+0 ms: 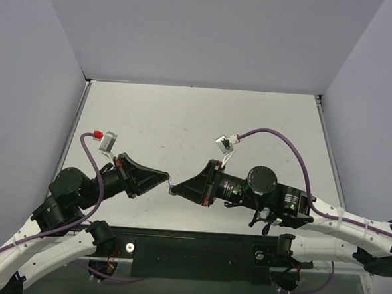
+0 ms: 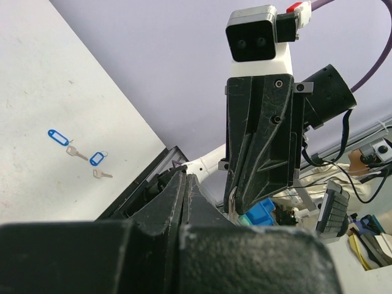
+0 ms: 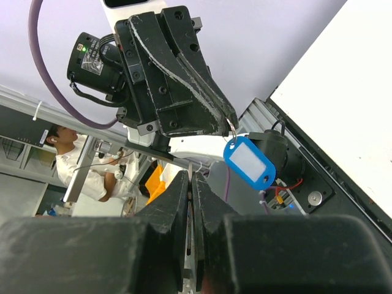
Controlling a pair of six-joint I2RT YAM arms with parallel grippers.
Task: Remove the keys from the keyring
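- The white table (image 1: 184, 119) lies under both of your arms, which meet tip to tip over its near half.
- Your left gripper (image 1: 166, 180) points toward the right one. Its own camera shows the fingers pressed together with no gap. The right wrist view shows the thin wire loop pinched at its very tip.
- Your right gripper (image 1: 177, 188) faces it, and in the top view the two tips are touching or nearly so. Its jaws are closed to a thin slit. A silver sliver shows in that slit, but you cannot tell from these views whether it is the ring.
- The keys (image 2: 76, 152) lie flat on the table, well away from both grippers and off to the left in the left wrist view. Both are free of either grip.
- The key tags (image 2: 59, 136), oblong and blue, sit just beside each key, not joined to it.
- The keyring tag (image 3: 248, 162), blue-rimmed with a white window, hangs tilted just below the left gripper's tip, up in the air.
- The keyring (image 3: 233, 130), a fine silver loop, sits at that same tip and carries the hanging tag.
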